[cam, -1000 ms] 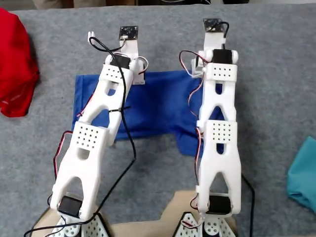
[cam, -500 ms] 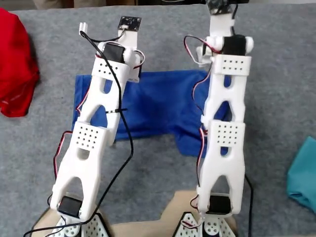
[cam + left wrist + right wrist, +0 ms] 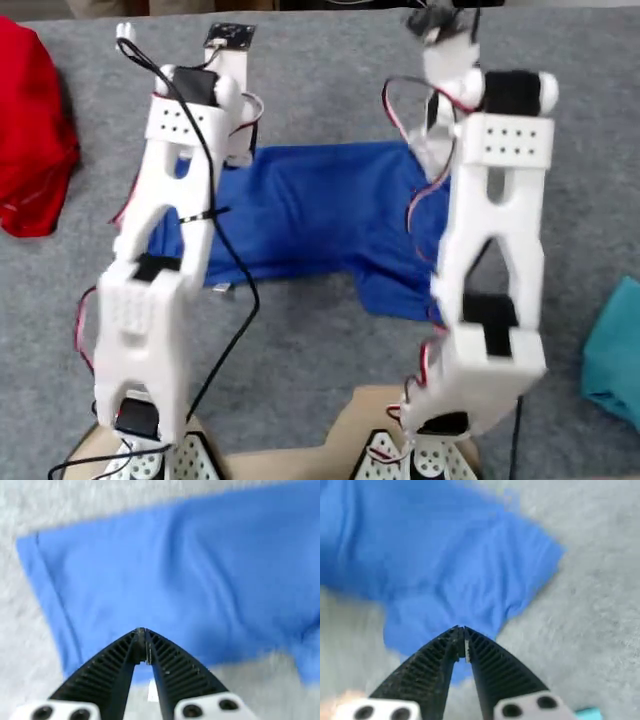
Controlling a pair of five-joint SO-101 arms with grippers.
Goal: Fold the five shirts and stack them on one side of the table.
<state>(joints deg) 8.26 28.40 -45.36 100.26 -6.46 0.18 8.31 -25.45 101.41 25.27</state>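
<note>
Showing left jaws pressed together tip to tip, nothing pinched between them. Hanging above blue shirt (image 3: 190, 575), apart from the cloth. Under and beyond those tips: shirt spread flat, one straight edge and corner off to the side, grey worktop (image 3: 20, 510) past that edge. Right jaws likewise squeezed together, empty, hovering above the same blue shirt (image 3: 445, 565). Below those tips a flap of the cloth jutting onto the grey worktop (image 3: 600, 600).

From the high view: left arm (image 3: 150, 250) and right arm (image 3: 490, 250) both raised over blue shirt (image 3: 320, 210), which lies between the two sets of jaws, lightly wrinkled, flap sticking out on the side nearer the arm bases. Red shirt (image 3: 30, 130) bunched up well apart from left jaws, on their outer side. Teal shirt (image 3: 615, 350) crumpled well apart from right jaws, on their outer side, at the edge of grey worktop (image 3: 300, 340). Shirts not stacked.
</note>
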